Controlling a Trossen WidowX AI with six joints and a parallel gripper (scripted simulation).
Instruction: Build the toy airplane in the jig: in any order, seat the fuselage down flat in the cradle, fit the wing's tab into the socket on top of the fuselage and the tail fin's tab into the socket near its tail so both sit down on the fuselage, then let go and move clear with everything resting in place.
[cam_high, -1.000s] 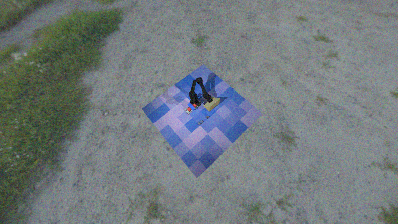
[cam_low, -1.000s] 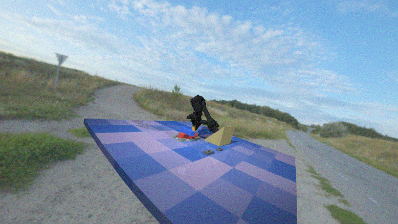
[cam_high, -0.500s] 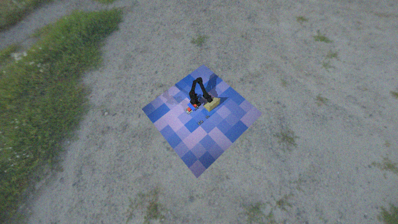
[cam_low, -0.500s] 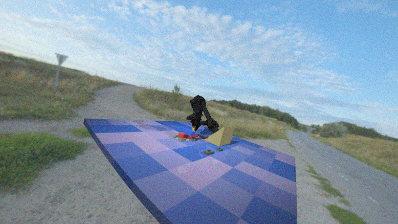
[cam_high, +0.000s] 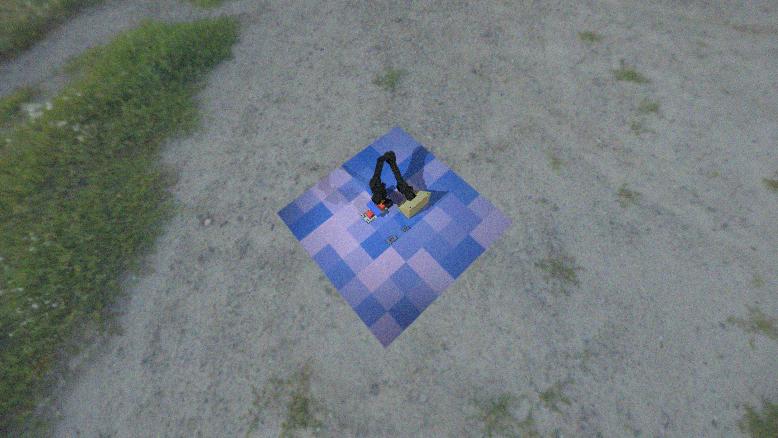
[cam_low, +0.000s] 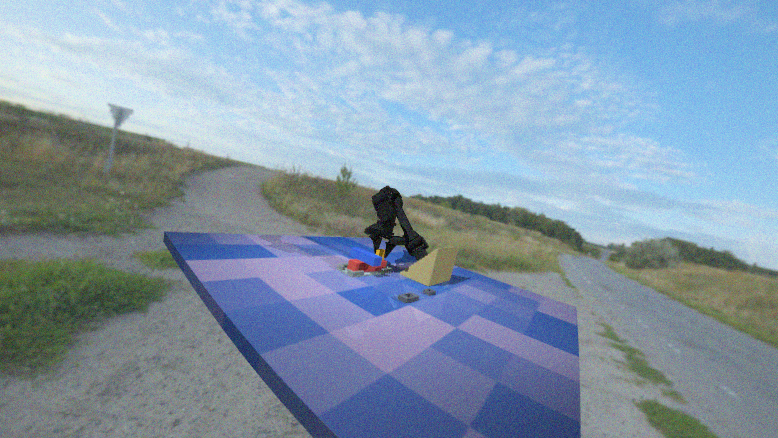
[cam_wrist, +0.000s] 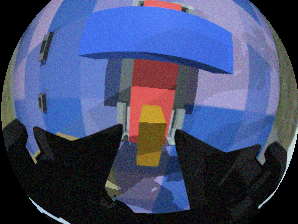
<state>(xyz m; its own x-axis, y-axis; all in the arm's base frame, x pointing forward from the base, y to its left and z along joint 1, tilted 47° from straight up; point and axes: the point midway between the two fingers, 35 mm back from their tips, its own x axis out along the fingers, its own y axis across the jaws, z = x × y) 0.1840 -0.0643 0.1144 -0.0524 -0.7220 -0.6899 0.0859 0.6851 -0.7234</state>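
The red fuselage (cam_high: 370, 214) (cam_low: 356, 264) (cam_wrist: 154, 75) lies in the grey cradle (cam_low: 345, 269) (cam_wrist: 178, 121) and looks flat. The blue wing (cam_high: 374, 207) (cam_low: 365, 256) (cam_wrist: 160, 36) lies across the top of the fuselage. The yellow tail fin (cam_low: 380, 253) (cam_wrist: 150, 145) stands upright at the fuselage's tail end. Its tab and socket are hidden, so its exact seating cannot be told. My gripper (cam_wrist: 149, 131) is open around the fin, with a gap on each side of it. The wing's tab is hidden too.
A tan wedge-shaped block (cam_high: 414, 204) (cam_low: 432, 267) stands beside the arm and cradle. Two small dark grey holders, a larger one (cam_high: 391, 239) (cam_low: 407, 297) (cam_wrist: 46, 47) and a smaller one (cam_high: 406, 228) (cam_low: 429, 292) (cam_wrist: 42, 102), lie on the blue patchwork table (cam_high: 386, 321) (cam_low: 391, 337).
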